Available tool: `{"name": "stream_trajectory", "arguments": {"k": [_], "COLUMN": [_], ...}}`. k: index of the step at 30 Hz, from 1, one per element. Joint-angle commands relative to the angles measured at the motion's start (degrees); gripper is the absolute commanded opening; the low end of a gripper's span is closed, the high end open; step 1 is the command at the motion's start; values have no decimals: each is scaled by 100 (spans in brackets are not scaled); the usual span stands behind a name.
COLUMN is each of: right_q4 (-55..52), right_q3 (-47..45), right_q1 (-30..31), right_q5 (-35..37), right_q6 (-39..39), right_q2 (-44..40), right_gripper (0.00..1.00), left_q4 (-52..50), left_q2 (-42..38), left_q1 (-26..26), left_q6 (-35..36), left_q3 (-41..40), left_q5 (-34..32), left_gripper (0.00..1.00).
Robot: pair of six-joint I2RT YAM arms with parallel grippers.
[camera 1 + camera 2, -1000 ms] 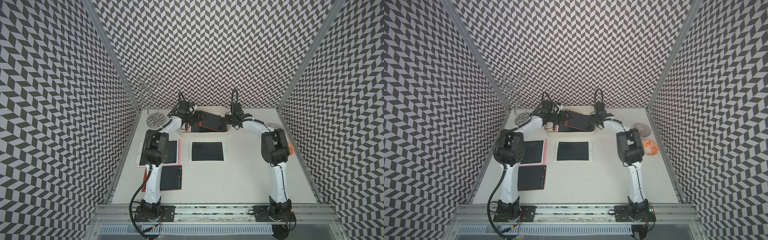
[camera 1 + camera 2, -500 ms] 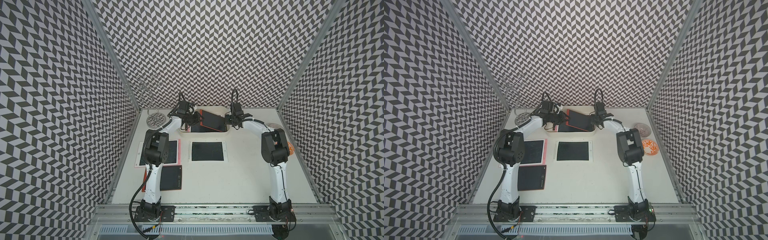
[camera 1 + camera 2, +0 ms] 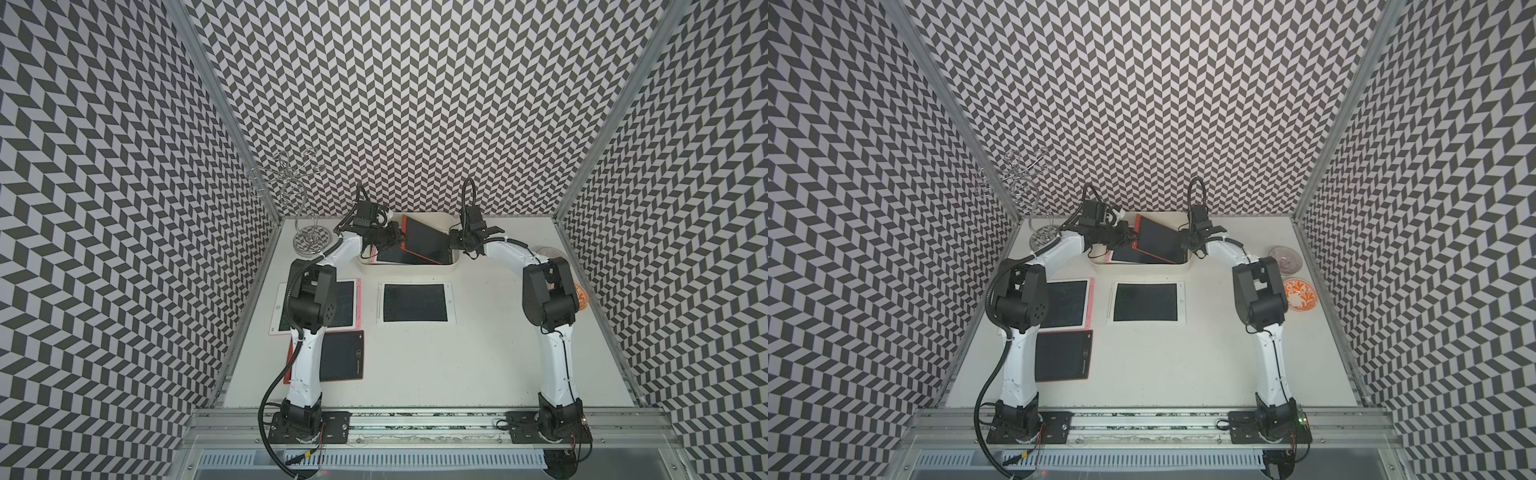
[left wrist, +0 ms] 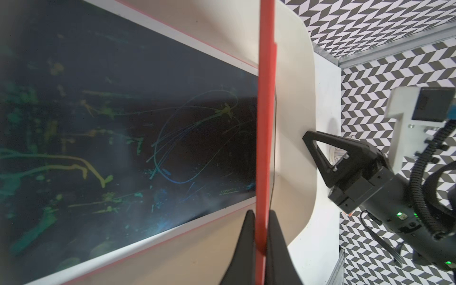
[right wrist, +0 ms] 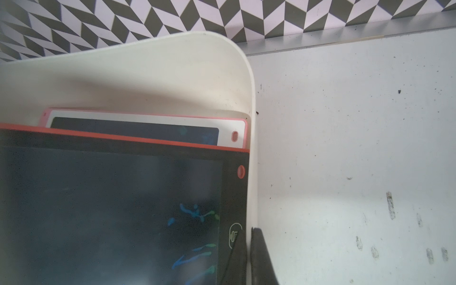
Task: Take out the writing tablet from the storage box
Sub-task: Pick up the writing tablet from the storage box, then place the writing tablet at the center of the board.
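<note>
The cream-white storage box [image 3: 409,269] [image 3: 1142,268] stands against the back wall. A red-framed writing tablet [image 3: 426,245] [image 3: 1158,245] slants inside it, its left end raised. My left gripper [image 3: 400,237] [image 4: 261,214] is shut on that raised red edge [image 4: 265,123]. Under it a pink-and-white tablet [image 4: 123,135] [image 5: 148,128] lies flat in the box. My right gripper [image 3: 453,243] [image 5: 249,237] is shut on the box's right wall [image 5: 249,197], one finger inside and one outside.
Three tablets lie on the table in front of the box: a pink-and-white one [image 3: 345,305], a white one [image 3: 414,302] and a red one [image 3: 343,355]. A wire stand [image 3: 309,239] is at the back left. A glass bowl [image 3: 1284,259] and an orange bowl [image 3: 1300,294] sit at the right.
My left gripper has closed on the red tablet's left edge, and that end now stands higher. The right arm has not moved.
</note>
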Motion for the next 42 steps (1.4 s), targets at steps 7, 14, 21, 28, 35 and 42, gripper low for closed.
{"name": "stream_trajectory", "arguments": {"k": [7,14,21,28,35,42], "right_q4": [-316,-380,-450,-659,-543,-382], "right_q3": [103,131,133,18,-494,-1239], "right_q1": [92,90,92,87,95,101], "right_q5": [-48,-68,101,403,111,-145], "right_q6": [73,83,159,330,314,244], "right_q2": [-197,-283,-583,-1112,-1878,-2633], "right_gripper": [0,10,51,99,100,100], "left_q4": [165,192,270,372,814,1472], "left_q2": [-727,-1093,-1623,-2322,-3265,-4505], "left_q1": [10,86,257,334,346,348], "left_q6": [-117,-119,-154,-256,-543,-1010], "left_q3": [-31,-240,-726,-1363,-2570,-4055], "left_q5": [51,81,82,107,238,422], "left_gripper": [0,0,0,0,0,0]}}
